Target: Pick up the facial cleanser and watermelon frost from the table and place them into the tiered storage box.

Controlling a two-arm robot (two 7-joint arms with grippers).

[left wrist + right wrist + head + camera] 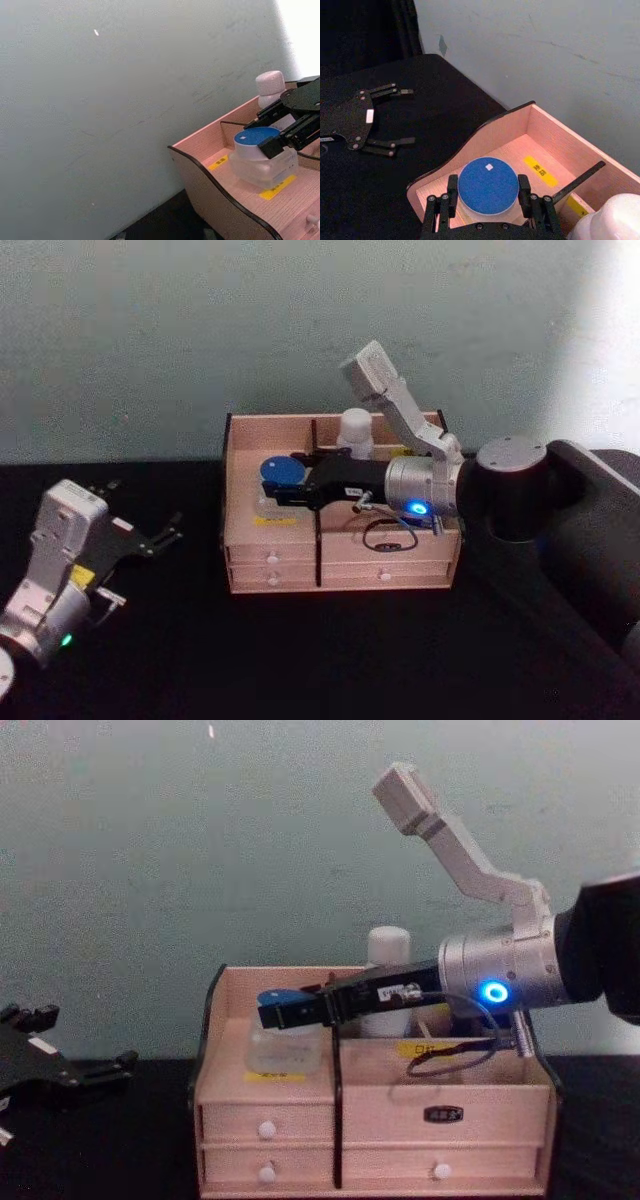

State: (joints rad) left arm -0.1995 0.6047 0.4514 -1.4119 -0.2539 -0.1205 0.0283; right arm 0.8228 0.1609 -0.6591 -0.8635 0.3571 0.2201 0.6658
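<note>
I see the table (300,660), black, with the box (340,575) standing on it against the pale wall (200,330), drawers facing the robot. The right arm (520,490) reaches over the box from the right side. Its right gripper (488,200) is over the box's left compartment, fingers (452,192) on either side of the jar (488,186), just at the blue lid's rim; I cannot tell whether they press on it or stand slightly clear. In the chest view the jar (283,1045) sits low in that left compartment, its clear body resting on the floor by a yellow label (275,1076). The bottle (356,430) stands upright in the back right compartment, white cap above the box's wall, just behind the right arm. The left gripper (150,537) hangs over the table, well left of the box, fingers spread apart and holding nothing.
</note>
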